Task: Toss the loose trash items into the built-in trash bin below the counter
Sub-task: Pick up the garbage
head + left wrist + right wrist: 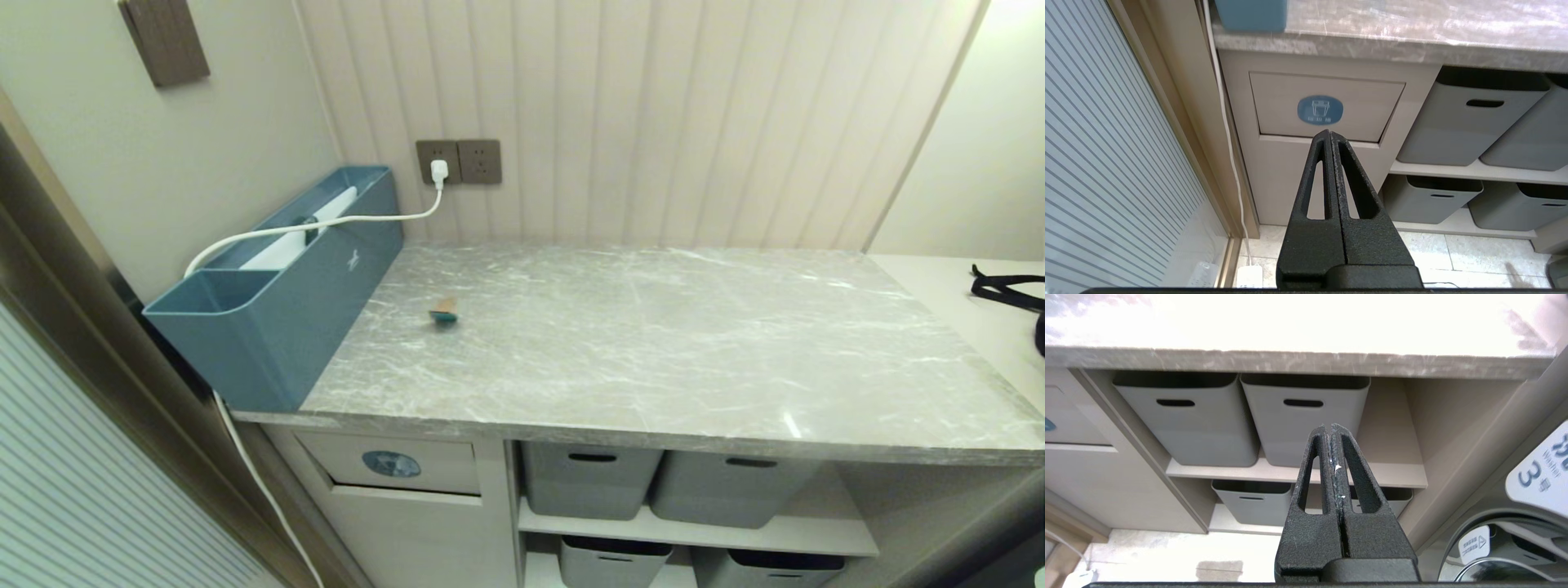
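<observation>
In the head view, the counter [653, 327] spreads wide across the frame, with a long blue-teal box [277, 302] along its left end against the wall. A white cable [326, 224] runs from a wall socket [457, 162] into that box. One small scrap of trash [444, 311] — tan with a teal edge — lies on the slab just right of the box. Below the counter's front edge, at the left, sits the built-in trash bin [392, 465], its flap closed and its blue sticker showing; grey tubs [588, 482] fill the shelves to its right. Neither arm shows here.

In the left wrist view, the left gripper [1329, 132] points at the bin's flap [1327, 104] from a distance, its fingers pressed together and holding nothing.

In the right wrist view, the right gripper [1329, 426] faces the grey tubs under the counter edge — fingers together, empty.
</observation>
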Available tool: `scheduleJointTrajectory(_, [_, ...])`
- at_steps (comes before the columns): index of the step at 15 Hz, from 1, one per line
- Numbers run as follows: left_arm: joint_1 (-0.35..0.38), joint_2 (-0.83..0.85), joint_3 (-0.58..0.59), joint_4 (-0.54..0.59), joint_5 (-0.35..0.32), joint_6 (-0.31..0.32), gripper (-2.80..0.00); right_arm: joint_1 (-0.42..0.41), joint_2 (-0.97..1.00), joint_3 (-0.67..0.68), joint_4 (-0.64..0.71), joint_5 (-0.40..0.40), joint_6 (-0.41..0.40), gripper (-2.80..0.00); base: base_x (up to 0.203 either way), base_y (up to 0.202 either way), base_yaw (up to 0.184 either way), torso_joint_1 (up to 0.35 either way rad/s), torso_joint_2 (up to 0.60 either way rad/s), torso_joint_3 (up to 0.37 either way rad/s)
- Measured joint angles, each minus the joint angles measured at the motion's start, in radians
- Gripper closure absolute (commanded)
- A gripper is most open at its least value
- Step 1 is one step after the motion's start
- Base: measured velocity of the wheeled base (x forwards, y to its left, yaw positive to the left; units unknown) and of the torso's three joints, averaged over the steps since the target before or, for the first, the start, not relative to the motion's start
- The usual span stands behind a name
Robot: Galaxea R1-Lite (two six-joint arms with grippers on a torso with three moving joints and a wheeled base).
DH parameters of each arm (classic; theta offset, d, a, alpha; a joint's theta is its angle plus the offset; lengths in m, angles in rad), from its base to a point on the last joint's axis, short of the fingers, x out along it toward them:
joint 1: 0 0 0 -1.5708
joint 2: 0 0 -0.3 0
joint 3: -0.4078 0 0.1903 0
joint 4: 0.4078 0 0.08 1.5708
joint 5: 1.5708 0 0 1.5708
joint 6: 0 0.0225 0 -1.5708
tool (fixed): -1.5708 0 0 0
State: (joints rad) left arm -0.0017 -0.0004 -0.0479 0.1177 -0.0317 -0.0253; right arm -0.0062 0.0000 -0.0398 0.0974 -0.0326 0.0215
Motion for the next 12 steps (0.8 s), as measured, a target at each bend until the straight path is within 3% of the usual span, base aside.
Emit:
scheduleJointTrajectory(4, [0.000,0.006,-0.036,0.020,-0.014,0.000,0.00,0.000,0.000,0.000,0.000,0.000,0.002,0.00,0.000,0.000,0.000,0.084,-0.17,-0.086])
scheduleJointTrajectory(7, [-0.001,0.092,-0.119,0.011,-0.076,-0.001,0.00,0.000,0.000,0.000,0.000,0.000,0.001,0.00,0.000,0.000,0.000,0.000,0.00,0.000])
scheduleJointTrajectory(12, [-0.006,0.494,-0.275,-0.090,-0.215,-0.012,0.00,0.000,0.000,0.001,0.000,0.000,0.003,0.00,0.000,0.000,0.000,0.000,0.00,0.000])
